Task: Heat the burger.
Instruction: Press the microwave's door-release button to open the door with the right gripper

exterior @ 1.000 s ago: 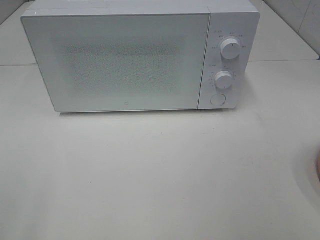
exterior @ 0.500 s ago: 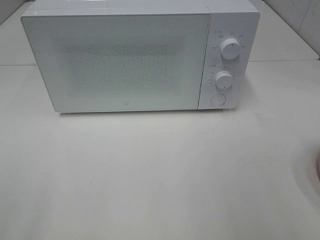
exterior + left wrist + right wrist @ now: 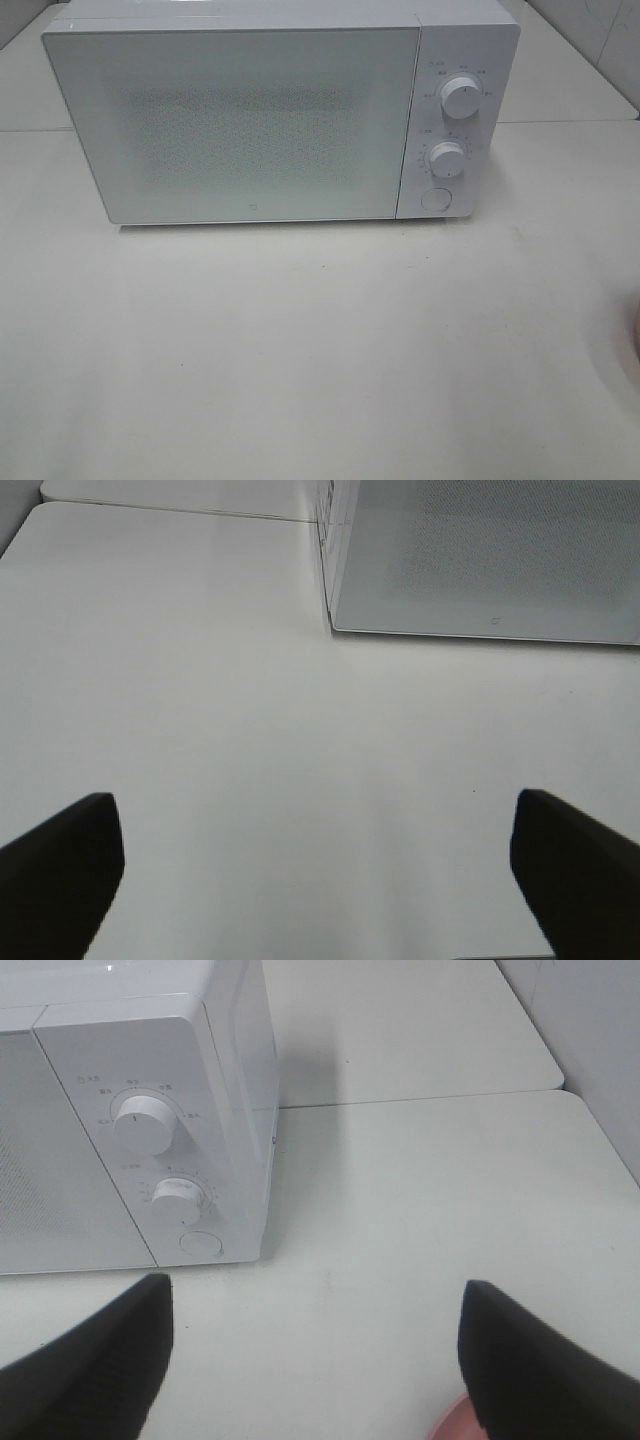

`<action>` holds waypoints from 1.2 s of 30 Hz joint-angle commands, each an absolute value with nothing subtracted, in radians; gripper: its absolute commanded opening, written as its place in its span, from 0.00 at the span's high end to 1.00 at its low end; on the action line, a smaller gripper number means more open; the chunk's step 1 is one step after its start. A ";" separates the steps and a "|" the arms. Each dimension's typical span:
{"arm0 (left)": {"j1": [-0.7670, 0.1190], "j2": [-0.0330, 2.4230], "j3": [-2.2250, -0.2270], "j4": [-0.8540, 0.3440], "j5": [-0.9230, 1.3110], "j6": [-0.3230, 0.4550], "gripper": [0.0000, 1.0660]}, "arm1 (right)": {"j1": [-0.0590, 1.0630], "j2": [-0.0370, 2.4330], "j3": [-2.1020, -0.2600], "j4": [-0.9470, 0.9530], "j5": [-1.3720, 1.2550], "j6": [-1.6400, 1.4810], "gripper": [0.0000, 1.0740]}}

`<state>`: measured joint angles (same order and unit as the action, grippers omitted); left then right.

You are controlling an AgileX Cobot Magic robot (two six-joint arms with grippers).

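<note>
Barely begun: the microwave (image 3: 250, 120) stands shut, and the left gripper (image 3: 312, 815) and right gripper (image 3: 315, 1290) hang spread and empty before it. Opening it likely comes next.

Exterior high camera: mounted above, looking steeply down on the microwave (image 3: 250, 120) front and the table (image 3: 300, 350) before it, at moderate range. Left wrist camera: low behind the left gripper (image 3: 312, 808), facing the door (image 3: 480, 560) corner ahead. Right wrist camera: behind the right gripper (image 3: 315, 1292), facing the knobs (image 3: 145, 1125) ahead. All three share the microwave.
</note>
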<state>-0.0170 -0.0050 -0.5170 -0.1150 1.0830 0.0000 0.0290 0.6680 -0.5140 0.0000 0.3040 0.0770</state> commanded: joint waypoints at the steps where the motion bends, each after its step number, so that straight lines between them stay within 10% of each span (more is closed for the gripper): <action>1: -0.018 -0.029 -0.515 -0.120 1.068 0.000 0.08 | 0.027 0.729 -0.520 0.000 0.226 0.067 0.29; 36: -0.018 -0.029 -0.515 -0.119 1.068 0.000 0.08 | 0.035 1.209 -0.472 0.000 -0.334 0.067 0.29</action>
<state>-0.0170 -0.0050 -0.5170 -0.1150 1.0830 0.0000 0.0360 1.2110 -0.4730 0.0000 -0.3170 0.0770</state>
